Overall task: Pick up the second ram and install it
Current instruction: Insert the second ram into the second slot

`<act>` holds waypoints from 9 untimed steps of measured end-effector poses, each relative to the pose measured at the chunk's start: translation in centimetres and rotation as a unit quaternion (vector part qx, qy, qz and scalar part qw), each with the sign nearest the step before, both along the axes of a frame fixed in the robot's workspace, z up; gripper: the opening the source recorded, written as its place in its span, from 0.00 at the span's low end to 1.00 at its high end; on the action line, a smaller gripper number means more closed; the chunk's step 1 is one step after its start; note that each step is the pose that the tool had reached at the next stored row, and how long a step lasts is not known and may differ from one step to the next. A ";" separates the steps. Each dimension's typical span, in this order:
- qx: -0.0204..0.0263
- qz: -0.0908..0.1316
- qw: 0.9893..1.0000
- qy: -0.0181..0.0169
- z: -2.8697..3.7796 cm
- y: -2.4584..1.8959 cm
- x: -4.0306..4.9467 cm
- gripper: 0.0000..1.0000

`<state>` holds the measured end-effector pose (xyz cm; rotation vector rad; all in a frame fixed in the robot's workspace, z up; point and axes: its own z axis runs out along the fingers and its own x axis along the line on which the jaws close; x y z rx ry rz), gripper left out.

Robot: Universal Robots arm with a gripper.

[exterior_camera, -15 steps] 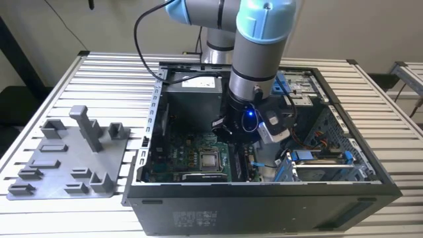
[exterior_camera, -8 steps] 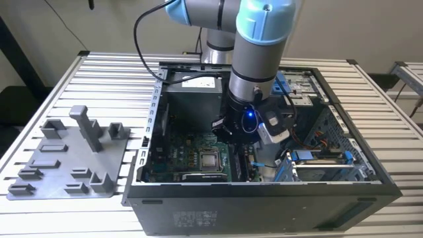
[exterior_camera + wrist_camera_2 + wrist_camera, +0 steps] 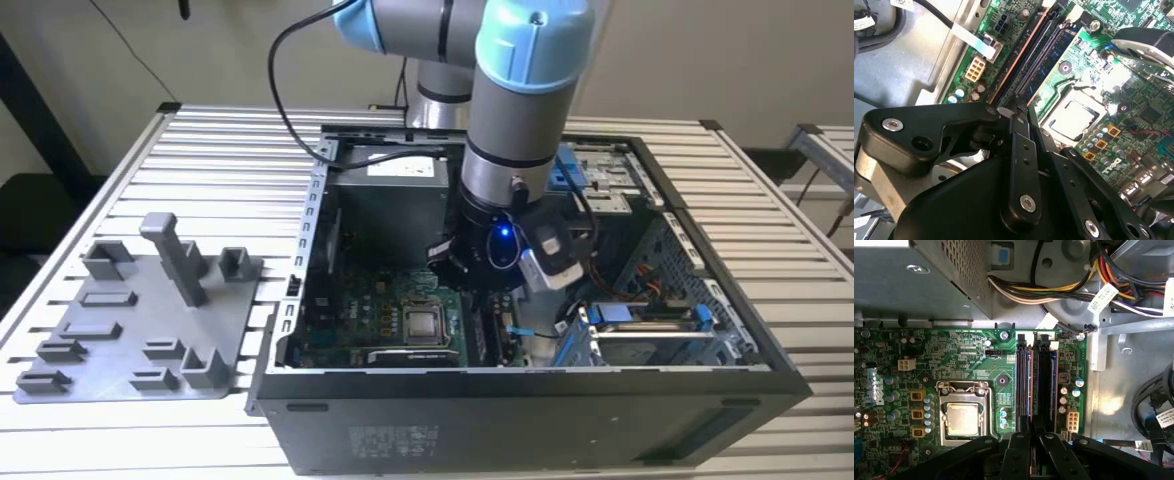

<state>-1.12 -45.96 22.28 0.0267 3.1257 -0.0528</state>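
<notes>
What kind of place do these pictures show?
Probably a robot assembly test bench: an open computer case on a slatted metal table, beside a gray holder tray, with the arm's claw over the motherboard.

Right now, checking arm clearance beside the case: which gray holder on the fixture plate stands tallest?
The slim upright post. It rises well above the low blocks around it on the gray plate.

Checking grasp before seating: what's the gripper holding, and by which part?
Cannot be told. The gripper sits over the RAM slots; no stick visible between its fingertips.
</notes>
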 end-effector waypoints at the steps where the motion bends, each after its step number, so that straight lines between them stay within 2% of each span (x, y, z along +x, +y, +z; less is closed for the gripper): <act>1: 0.000 0.000 1.000 0.000 -0.04 0.01 -0.01 0.14; 9: 0.000 0.000 1.000 0.000 -0.34 0.09 -0.02 0.14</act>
